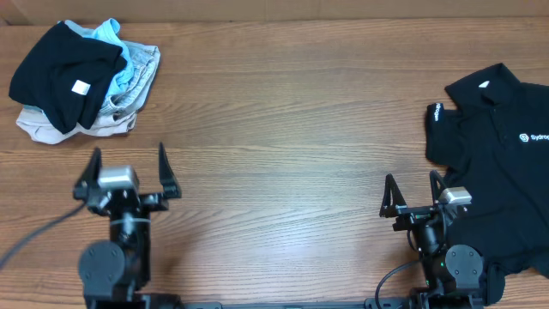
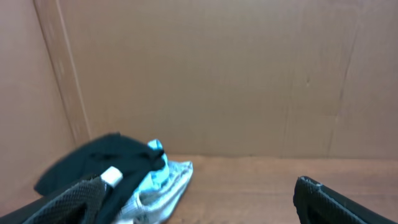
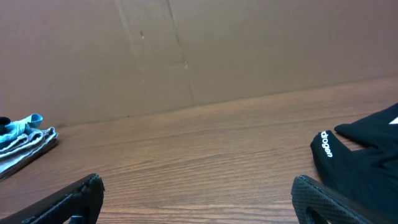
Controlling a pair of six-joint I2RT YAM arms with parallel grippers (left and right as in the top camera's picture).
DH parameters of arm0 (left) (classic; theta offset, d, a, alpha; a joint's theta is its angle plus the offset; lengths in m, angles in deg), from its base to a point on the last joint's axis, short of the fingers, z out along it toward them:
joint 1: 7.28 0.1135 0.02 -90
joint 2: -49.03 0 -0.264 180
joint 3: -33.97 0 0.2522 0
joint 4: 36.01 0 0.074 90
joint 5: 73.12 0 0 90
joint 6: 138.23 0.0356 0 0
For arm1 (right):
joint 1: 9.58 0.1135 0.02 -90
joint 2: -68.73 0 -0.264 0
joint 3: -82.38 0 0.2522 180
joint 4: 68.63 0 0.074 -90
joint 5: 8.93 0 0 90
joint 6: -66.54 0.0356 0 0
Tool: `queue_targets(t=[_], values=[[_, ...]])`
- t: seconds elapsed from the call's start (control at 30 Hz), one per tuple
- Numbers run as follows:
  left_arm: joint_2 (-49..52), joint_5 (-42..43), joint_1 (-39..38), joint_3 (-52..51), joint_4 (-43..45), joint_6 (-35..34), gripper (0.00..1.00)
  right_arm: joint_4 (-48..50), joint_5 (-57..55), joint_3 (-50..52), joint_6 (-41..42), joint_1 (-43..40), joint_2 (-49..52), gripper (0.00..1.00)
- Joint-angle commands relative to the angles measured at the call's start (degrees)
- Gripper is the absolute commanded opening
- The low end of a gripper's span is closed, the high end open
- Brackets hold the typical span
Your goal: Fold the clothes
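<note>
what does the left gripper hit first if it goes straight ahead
Likely the cardboard wall, passing above the clothes pile, which lies ahead and slightly left of the open left gripper; depth is unclear.

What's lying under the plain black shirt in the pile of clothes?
Light-blue fabric, grey fabric and beige fabric stick out from under the plain black shirt; their covered parts, and anything else beneath, cannot be seen.

Right of the clothes heap (image 1: 86, 77), bare tabletop (image 1: 292, 129) lies open up to the collared shirt (image 1: 493, 163); behind the heap, a cardboard wall (image 2: 217, 74) blocks passage
</note>
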Motion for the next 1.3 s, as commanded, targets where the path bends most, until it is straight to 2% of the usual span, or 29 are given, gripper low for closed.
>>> queue_targets(t=[0.0, 0.23, 0.43, 0.53, 0.67, 1.27], values=[[-7.0, 0.3, 0.3, -6.5, 0.7, -1.7, 1.00, 0.3, -0.6, 0.6, 0.2, -0.2, -0.3, 1.00], [-17.9, -0.4, 0.4, -13.9, 0.1, -1.6, 1.00, 0.3, -0.6, 0.6, 0.2, -0.2, -0.3, 1.00], [-17.9, -1.2, 0.4, -20.9, 2.6, -1.7, 1.00, 0.3, -0.6, 0.6, 0.2, -0.2, -0.3, 1.00], [-17.9, -1.0, 0.4, -24.0, 3.2, -4.9, 1.00, 0.3, -0.6, 0.6, 0.2, -0.2, -0.3, 1.00], [-17.9, -1.1, 0.3, -23.9, -1.8, -5.5, 1.00, 0.3, -0.6, 0.6, 0.2, -0.2, -0.3, 1.00], [-17.8, -1.1, 0.3, -23.8, -1.6, -5.5, 1.00, 0.3, -0.6, 0.6, 0.1, -0.2, -0.3, 1.00]])
